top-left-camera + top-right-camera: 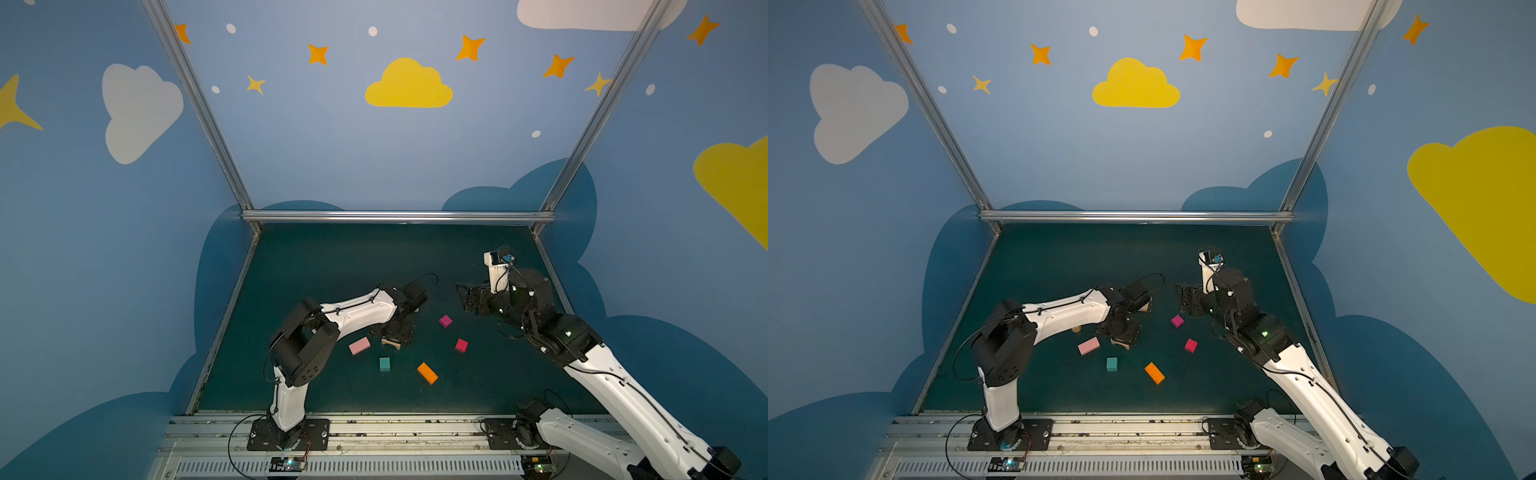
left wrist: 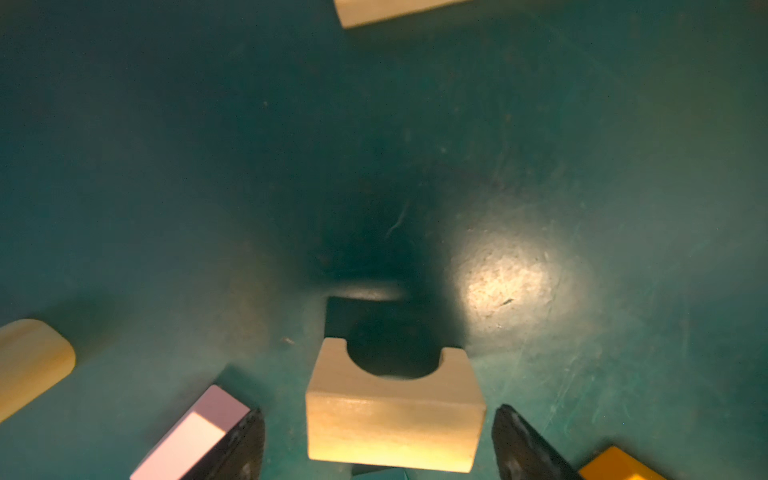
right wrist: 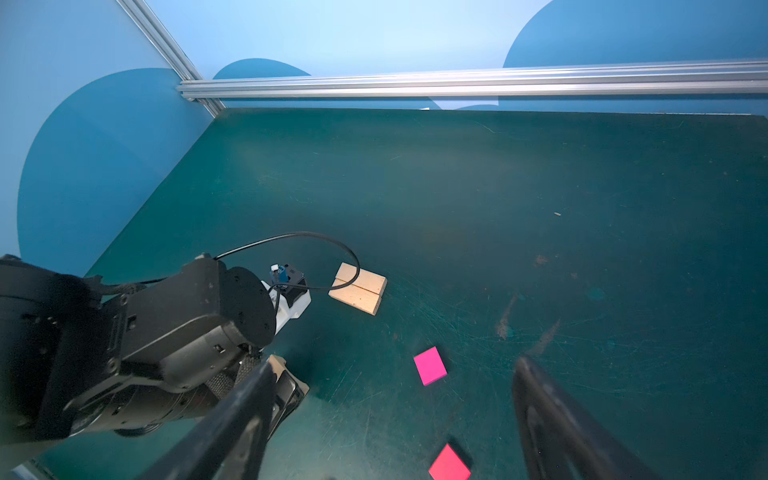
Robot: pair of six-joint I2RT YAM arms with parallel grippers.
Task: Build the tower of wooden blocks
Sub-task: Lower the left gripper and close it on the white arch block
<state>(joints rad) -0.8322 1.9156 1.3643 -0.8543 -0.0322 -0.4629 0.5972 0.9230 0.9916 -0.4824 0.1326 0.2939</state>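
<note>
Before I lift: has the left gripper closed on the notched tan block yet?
No, the left gripper is open, its fingers spread wider than the notched tan block between them.

Left pincer point(image 2: 380, 440) pointing down, jaws apart, right pincer point(image 3: 390, 415) aloft, jaws wide

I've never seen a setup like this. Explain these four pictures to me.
Two robot arms stand at a green table; each ends in a two-finger clamp, called a gripper. Two pictures look down from overhead and are nearly alike; the other two come from cameras on the arms' wrists. Loose wooden blocks lie on the table: a pink oblong, teal cube, orange oblong, magenta cube, red cube, two tan oblongs side by side, and a rounded tan piece. No tower stands yet. The left gripper is open astride a notched tan block, with gaps on both sides. The right gripper hangs open and holds nothing.
</note>
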